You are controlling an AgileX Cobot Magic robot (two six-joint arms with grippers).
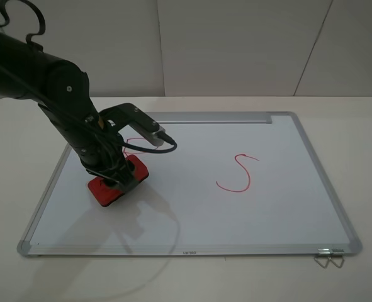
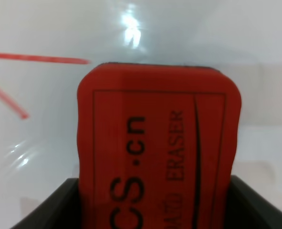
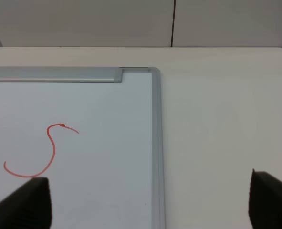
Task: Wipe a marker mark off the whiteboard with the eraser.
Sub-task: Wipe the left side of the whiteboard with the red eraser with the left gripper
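Note:
The whiteboard (image 1: 299,189) lies flat on the table. My left gripper (image 1: 113,178) is shut on the red eraser (image 1: 118,184), holding it just above the board's left part. The wrist view shows the eraser (image 2: 157,143) up close, with black lettering and a dark finger (image 2: 50,205) on each side. The marker mark "R" (image 1: 133,148) lies just beyond the eraser, mostly hidden by the arm; two of its red strokes (image 2: 36,58) show past the eraser's end. My right gripper (image 3: 145,205) hangs open over the board's right edge (image 3: 156,143), out of the high view.
A red "S" (image 1: 239,173) is drawn right of the board's middle, also seen as the "S" (image 3: 36,152) from the right wrist. The silver tray strip (image 1: 217,117) runs along the far edge. Metal clips (image 1: 329,258) lie at the near right corner. A black cable (image 1: 167,148) loops from the left arm.

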